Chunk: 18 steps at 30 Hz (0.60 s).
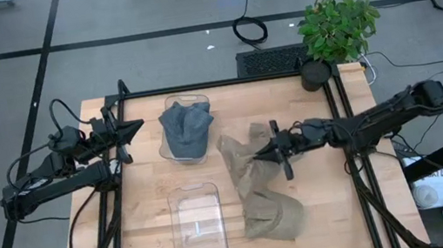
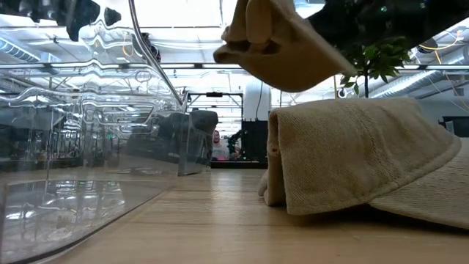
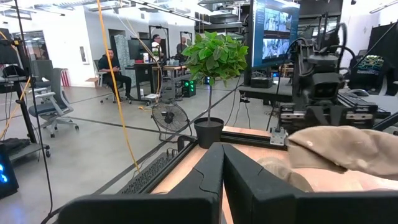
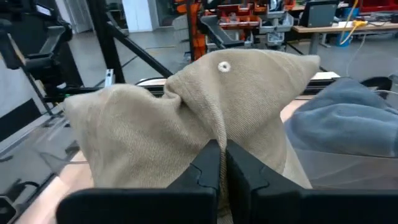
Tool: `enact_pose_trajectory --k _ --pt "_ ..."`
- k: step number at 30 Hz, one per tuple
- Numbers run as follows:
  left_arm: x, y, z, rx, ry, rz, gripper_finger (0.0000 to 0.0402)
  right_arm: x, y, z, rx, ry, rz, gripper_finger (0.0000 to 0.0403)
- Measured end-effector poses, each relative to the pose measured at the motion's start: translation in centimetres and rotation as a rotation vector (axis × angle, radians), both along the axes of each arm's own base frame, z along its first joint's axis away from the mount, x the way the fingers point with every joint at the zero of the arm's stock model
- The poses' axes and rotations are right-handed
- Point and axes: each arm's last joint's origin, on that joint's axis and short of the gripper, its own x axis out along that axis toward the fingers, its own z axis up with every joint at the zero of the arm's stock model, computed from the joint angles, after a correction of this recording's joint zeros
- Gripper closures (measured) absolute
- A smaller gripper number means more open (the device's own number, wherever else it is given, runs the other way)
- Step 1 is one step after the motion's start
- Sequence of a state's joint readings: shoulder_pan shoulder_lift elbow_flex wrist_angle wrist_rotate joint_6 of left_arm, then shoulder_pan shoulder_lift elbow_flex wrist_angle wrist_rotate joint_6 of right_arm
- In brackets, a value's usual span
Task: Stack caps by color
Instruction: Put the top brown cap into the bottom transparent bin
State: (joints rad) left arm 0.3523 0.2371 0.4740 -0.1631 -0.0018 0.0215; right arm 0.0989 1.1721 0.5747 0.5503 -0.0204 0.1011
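Two clear bins from overhead: the upper bin [image 1: 186,129] at centre holds the blue caps [image 1: 185,122], the lower bin [image 1: 197,224] sits below it. The right gripper [image 1: 263,156] pinches a tan cap [image 1: 240,158] right of centre, above a tan pile [image 1: 272,213] at lower centre. The left gripper [image 1: 136,130] waits at upper left, fingers together.

Table-level: that cap [image 2: 282,44] dangles at top centre over the pile [image 2: 366,158].

Right wrist: fingers [image 4: 208,168] clamped on tan fabric [image 4: 193,118].
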Motion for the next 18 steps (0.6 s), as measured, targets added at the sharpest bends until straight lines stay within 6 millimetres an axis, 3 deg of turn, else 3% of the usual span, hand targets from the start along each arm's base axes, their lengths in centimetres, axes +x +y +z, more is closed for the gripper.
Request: enact_pose_trajectory --k 12,18 --pt "0.0 0.0 0.0 0.000 0.000 0.000 0.0385 -1.5 4.7 0.9 0.045 -0.042 0.160 0.0399" --pt "0.0 0.0 0.0 0.000 0.000 0.000 0.0385 -3.2 5.0 2.8 0.056 -0.086 0.145 0.0399"
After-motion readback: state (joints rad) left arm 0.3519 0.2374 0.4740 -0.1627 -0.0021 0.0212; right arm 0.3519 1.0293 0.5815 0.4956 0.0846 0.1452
